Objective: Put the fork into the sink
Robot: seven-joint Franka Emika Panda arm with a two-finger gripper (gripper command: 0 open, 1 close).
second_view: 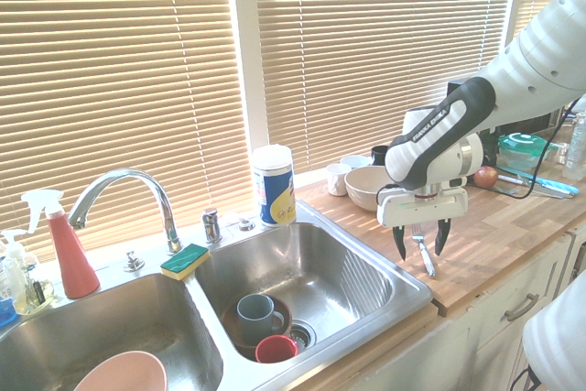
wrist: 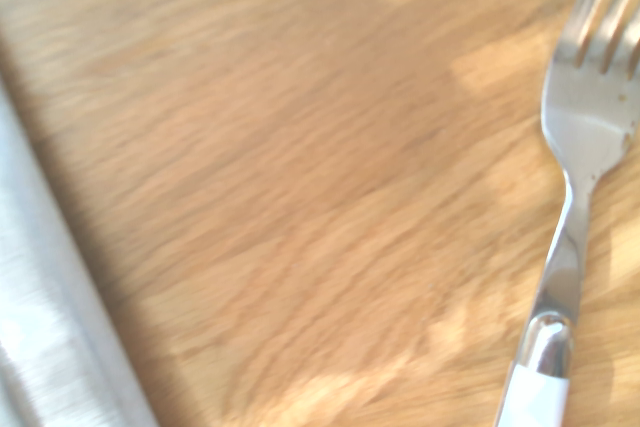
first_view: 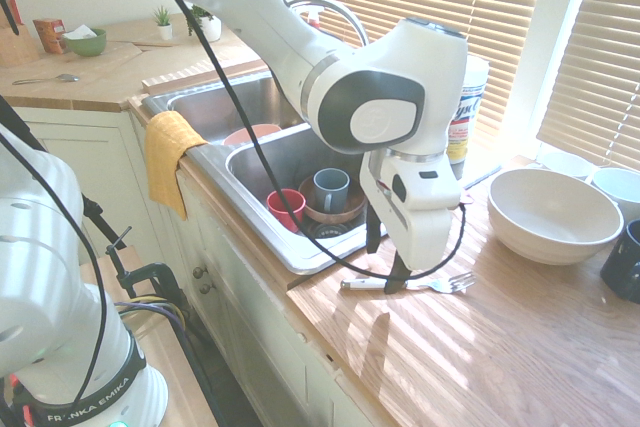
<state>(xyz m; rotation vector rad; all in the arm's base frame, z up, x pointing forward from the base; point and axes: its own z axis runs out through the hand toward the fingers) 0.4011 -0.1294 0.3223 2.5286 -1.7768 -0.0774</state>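
First exterior view: gripper [first_view: 386, 265] pointing straight down over the counter [first_view: 480, 347], fingers spread, pinching nothing. Fork [first_view: 408, 285] flat on the wood just beside the sink [first_view: 300, 252] rim, white handle toward the basin, tines away toward the bowl [first_view: 553, 215]. Fingertips just above the handle end, one on each side of it as far as can be told; contact not seen.

Second exterior view: gripper [second_view: 419, 243] hanging open over the counter [second_view: 513, 226] right of the sink [second_view: 366, 272], fork [second_view: 424, 255] showing between the two dark fingers, long axis running roughly across the line joining them. Probably a good set for closing across the handle.

Wrist view: fork [wrist: 570, 237] on bare wood, tines and neck sharp, white handle leaving at the frame edge; a grey strip, likely the sink rim, at the opposite side. Next likely a short drop, then a pinch on the handle.
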